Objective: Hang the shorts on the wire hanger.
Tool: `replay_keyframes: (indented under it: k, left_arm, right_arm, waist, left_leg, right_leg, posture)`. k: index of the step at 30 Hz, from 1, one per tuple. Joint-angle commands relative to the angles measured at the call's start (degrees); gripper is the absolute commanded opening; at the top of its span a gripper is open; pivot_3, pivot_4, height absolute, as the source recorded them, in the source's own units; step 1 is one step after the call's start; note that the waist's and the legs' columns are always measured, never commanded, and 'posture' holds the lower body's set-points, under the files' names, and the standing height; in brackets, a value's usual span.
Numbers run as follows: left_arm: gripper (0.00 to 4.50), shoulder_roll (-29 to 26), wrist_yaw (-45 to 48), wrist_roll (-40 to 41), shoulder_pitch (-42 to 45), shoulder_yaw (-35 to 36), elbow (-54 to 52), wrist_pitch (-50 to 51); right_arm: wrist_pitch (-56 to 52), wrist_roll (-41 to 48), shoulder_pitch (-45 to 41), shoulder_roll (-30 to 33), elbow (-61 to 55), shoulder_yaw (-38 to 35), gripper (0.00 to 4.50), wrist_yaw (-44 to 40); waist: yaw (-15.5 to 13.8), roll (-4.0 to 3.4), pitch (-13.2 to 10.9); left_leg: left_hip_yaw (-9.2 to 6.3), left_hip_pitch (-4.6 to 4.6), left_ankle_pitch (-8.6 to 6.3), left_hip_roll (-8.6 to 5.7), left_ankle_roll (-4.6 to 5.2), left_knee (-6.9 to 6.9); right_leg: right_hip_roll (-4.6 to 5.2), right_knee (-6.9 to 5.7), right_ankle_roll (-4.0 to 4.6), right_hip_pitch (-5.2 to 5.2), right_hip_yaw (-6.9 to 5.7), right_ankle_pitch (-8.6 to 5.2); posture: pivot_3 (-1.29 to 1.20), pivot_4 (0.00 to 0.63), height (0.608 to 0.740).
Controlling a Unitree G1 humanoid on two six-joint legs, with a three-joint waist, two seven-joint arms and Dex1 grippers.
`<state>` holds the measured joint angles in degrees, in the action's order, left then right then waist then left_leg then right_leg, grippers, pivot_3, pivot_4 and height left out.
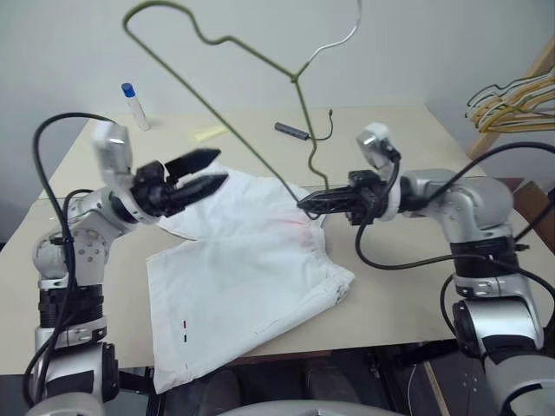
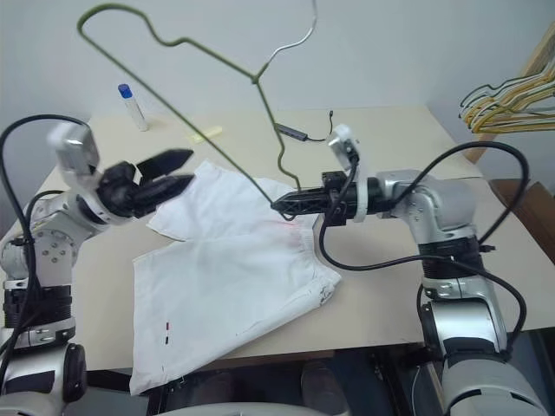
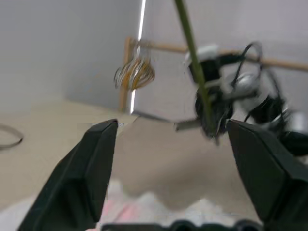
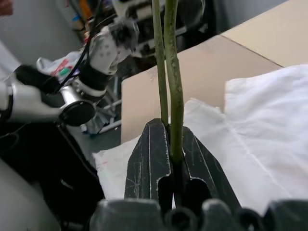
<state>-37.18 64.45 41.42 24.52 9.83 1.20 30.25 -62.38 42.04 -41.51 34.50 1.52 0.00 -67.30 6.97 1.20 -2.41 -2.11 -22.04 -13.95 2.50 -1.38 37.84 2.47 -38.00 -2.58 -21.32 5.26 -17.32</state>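
Observation:
The white shorts (image 1: pixel 251 269) lie flat on the tan table (image 1: pixel 408 286), waistband toward the right and a small dark-and-red mark near the front hem. The olive wire hanger (image 1: pixel 296 78) stands tilted in the air above the table with its pale hook uppermost. My right gripper (image 1: pixel 302 204) is shut on the hanger's lower corner just over the waistband; in the right wrist view two strands of the wire (image 4: pixel 174 72) rise from between its fingers (image 4: pixel 149 154). My left gripper (image 1: pixel 221 166) hovers open over the shorts' far left edge with nothing in it.
At the back of the table stand a white tube with a blue cap (image 1: pixel 132 104), a yellow note (image 1: pixel 211 133) and a dark stick with a thin cable (image 1: pixel 293 131). Bunched yellow and dark hangers (image 1: pixel 512 100) sit on a wooden rack at the right.

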Motion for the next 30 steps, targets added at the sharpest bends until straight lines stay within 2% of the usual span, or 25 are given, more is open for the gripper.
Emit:
replay_keyframes:
  k: [1, 7, 9, 12, 16, 22, 30]
  left_arm:
    - [4.47, -3.21, 0.91, -6.30, -1.12, -1.90, -1.24, -4.61]
    - [4.47, -6.20, 3.41, -11.05, -4.29, -4.78, -5.84, -8.53]
    - [4.47, -6.75, 4.54, -12.99, -4.72, -6.71, -7.25, -10.15]
    - [4.47, -6.99, 5.62, -15.19, -4.21, -9.33, -7.87, -11.39]
    - [4.47, -6.53, 6.42, -16.23, -2.91, -10.52, -7.37, -12.89]
    - [4.47, -6.71, 7.09, -17.89, -2.92, -11.41, -7.79, -14.83]
    - [4.47, -5.79, 6.89, -18.07, -3.19, -11.39, -7.59, -14.90]
  right_arm:
    - [-7.77, 4.34, 3.84, 2.63, -3.82, -6.91, 0.00, 5.47]
    - [-22.95, 10.07, 17.70, 10.20, -8.72, -18.26, 0.00, 12.34]
    - [-28.42, 13.41, 21.26, 14.98, -6.38, -17.45, 0.00, 11.98]
    - [-30.12, 20.32, 25.93, 21.73, -0.97, -15.06, 0.00, 10.82]
    - [-30.12, 21.30, 30.72, 26.18, 2.12, -14.10, 0.00, 10.58]
    - [-27.99, 17.19, 36.31, 28.99, 3.32, -12.46, 0.00, 8.22]
    - [-26.86, 13.92, 32.60, 26.32, 6.29, -9.58, 0.00, 8.84]
  waist:
    - [-0.03, 0.00, 0.00]
    - [-0.78, -0.03, -0.03]
    - [-0.85, -0.03, -0.04]
    - [-0.70, -0.06, -0.05]
    - [0.06, -0.05, -0.06]
    - [0.30, -0.05, -0.06]
    - [0.34, -0.05, -0.06]
  left_leg:
    - [0.01, -0.01, 0.00, 0.00, 0.00, 0.00]
    - [0.11, -0.13, 0.00, 0.00, 0.00, 0.00]
    - [0.23, -0.09, 0.00, 0.00, 0.00, 0.00]
    - [0.35, 0.04, 0.00, 0.01, 0.00, -0.01]
    - [0.38, 0.06, -0.01, 0.03, 0.02, -0.02]
    - [0.44, 0.05, -0.04, 0.03, 0.06, -0.02]
    - [0.45, 0.07, -0.04, 0.04, 0.06, -0.02]
  right_leg:
    - [0.00, -0.01, 0.00, 0.00, 0.01, 0.00]
    - [0.01, 0.08, 0.00, -0.08, 0.08, -0.01]
    - [0.01, 0.08, 0.00, -0.07, 0.16, -0.01]
    - [0.00, 0.07, 0.00, 0.00, 0.23, -0.02]
    - [-0.03, 0.13, -0.02, 0.03, 0.26, -0.04]
    - [-0.02, 0.16, -0.31, 0.03, 0.34, -0.20]
    - [-0.03, 0.16, -0.41, 0.04, 0.34, -0.25]
  posture:
    - [-0.08, 0.000, 0.740]
    - [-0.09, 0.000, 0.740]
    - [-0.11, 0.000, 0.740]
    - [-0.12, 0.000, 0.740]
    - [-0.12, 0.000, 0.740]
    - [-0.13, 0.000, 0.740]
    - [-0.12, 0.000, 0.740]
